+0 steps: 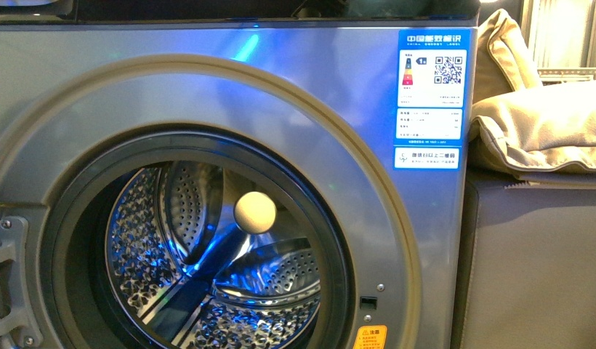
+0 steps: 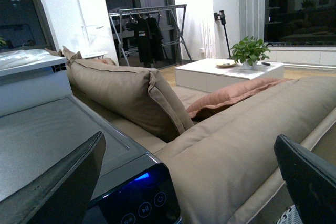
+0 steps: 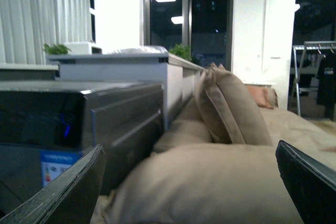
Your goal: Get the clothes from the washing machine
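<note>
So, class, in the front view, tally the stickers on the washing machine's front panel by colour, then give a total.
Blue: 2 (energy label, small label just below it)
Orange: 1 (warning sticker at the picture's bottom edge)
Total: 3

Front view: washing machine [image 1: 339, 80] fills left & centre, drum [image 1: 208, 269] in its round opening w/ a ball [image 1: 254, 212] inside. Energy label [image 1: 429, 98] on upper right of its front panel, warning sticker [image 1: 369, 337] below near bottom edge. Cushions [image 1: 542, 123] lie right of machine, atop a sofa arm [image 1: 535, 269] just beside it.
</note>
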Available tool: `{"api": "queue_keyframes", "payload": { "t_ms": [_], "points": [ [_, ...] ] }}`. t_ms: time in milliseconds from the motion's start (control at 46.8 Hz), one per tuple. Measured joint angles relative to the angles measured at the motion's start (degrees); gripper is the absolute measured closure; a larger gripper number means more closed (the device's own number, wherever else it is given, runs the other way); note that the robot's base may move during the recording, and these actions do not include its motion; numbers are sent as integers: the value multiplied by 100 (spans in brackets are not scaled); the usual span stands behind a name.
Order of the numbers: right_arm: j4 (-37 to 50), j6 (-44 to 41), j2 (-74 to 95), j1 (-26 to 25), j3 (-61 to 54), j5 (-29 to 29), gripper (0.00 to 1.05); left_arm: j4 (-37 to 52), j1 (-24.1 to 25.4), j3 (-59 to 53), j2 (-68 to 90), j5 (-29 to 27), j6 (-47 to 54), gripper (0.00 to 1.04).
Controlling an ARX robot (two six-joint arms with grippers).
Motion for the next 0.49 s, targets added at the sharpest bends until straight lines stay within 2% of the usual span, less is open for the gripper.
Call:
{"api": "queue_keyframes", "payload": {
  "t_ms": [64, 107, 128, 192, 235, 320, 384, 491],
  "points": [
    [-199, -15, -566, 662, -229, 531, 8, 0, 0, 0, 0, 0, 0, 7],
    [-1886, -577, -1016, 1305, -17, 1545, 18, 0, 2, 0, 0, 0, 0, 7],
    [-2430, -793, -1185, 1545, -11, 1910, 22, 0, 2, 0, 0, 0, 0, 7],
    [-3742, -1410, -1744, 2225, -352, 2800, 32, 0, 0, 0, 0, 2, 0, 7],
    [-4242, -1635, -2103, 2579, -732, 3045, 39, 0, 2, 0, 0, 0, 0, 7],
    [-4306, -1930, -2437, 2907, -1386, 3412, 53, 0, 2, 9, -11, 0, 0, 7],
    [-4157, -2037, -2605, 3353, -1851, 4072, 66, 0, 0, 9, -11, 0, 0, 7],
    [-3974, -2116, -2907, 3703, -2396, 4148, 83, 0, 0, 9, -11, 0, 0, 7]
  ]
}}
